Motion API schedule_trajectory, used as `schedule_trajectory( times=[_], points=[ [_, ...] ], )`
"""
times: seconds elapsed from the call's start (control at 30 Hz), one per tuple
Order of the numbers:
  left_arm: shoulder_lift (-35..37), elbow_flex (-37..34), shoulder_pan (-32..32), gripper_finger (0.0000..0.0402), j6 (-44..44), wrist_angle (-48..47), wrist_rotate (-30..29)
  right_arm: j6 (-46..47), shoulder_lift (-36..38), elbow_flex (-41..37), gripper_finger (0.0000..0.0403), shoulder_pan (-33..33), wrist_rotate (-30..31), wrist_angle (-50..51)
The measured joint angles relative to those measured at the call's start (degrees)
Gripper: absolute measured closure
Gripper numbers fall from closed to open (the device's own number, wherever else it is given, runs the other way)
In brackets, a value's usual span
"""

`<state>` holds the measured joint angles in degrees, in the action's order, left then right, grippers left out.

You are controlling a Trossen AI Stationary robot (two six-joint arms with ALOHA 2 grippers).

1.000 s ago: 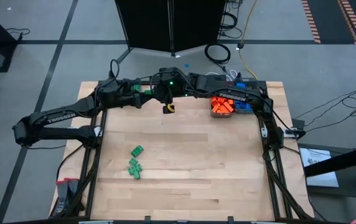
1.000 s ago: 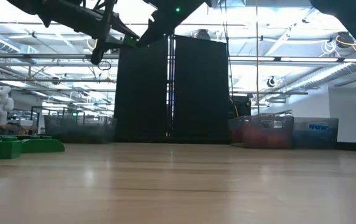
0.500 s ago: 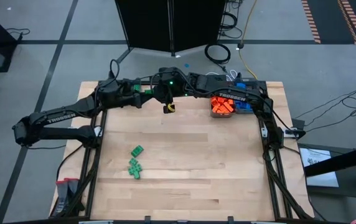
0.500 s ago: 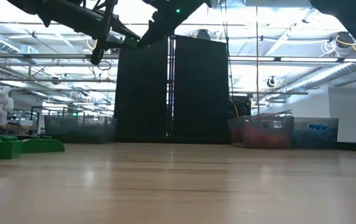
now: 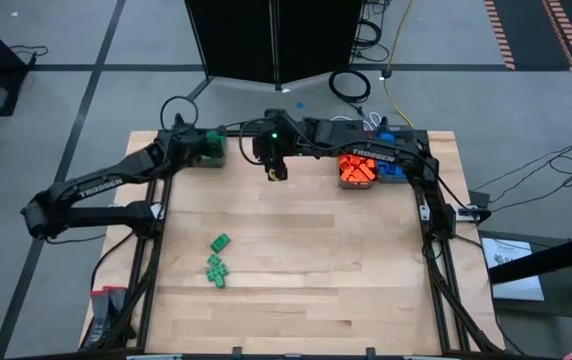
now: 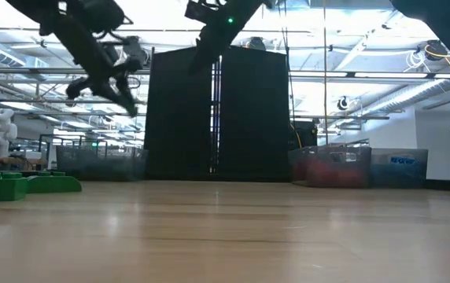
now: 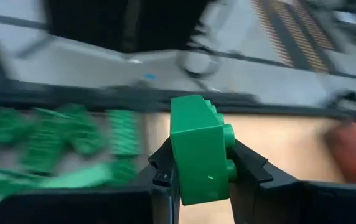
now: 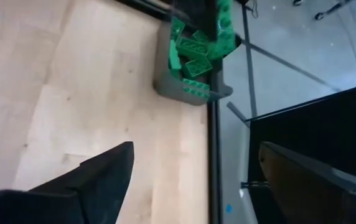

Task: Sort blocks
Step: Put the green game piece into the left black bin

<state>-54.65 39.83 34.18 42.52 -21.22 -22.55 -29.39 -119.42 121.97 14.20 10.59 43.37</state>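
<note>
On your far left in the low view, green blocks [image 6: 5, 185] lie on the worktop [image 5: 346, 270], and from above the same loose cluster of green blocks [image 5: 217, 262] sits in the left half of the worktop, well clear of both arms. Your left gripper [image 7: 200, 163] is raised over the back-left corner, and its fingers [image 7: 162, 177] are clamped on a green block [image 7: 198, 148], which stands upright between them with its studs turned to one side. In the high view that gripper [image 5: 209, 148] hangs right over the bin of green blocks [image 8: 193, 56], a grey container at the rear edge with a heap of green bricks inside; the left wrist view shows that heap blurred behind the held block. Just to the right, your right gripper [image 5: 274, 168] hovers over the back of the worktop near the middle, and in its own wrist view the two dark fingers [image 8: 100, 171] stand wide apart with nothing between them, the green bin lying ahead of them. Farther right along the back edge you have the bin of orange blocks [image 5: 356, 170], partly covered by the right arm, and just beside it the bin of blue blocks [image 5: 391, 170]. In the low view both arms hang high above the bare worktop, the left one lower than the right.
</note>
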Motion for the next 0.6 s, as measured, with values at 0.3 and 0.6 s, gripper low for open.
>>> schedule_trajectory(
  times=[0.3, 0.6],
  points=[
    [-6.5, 0.0, 7.3, 0.0319, -4.2, -2.6, -1.9, 1.9, 0.0, 0.0, 0.0092, 0.0, -0.2, 2.9],
    [-12.1, 0.0, 9.8, 0.0124, -4.4, -2.5, -1.2, 2.0, 0.0, 0.0, 0.0094, 0.0, -5.1, 7.3]
  ],
)
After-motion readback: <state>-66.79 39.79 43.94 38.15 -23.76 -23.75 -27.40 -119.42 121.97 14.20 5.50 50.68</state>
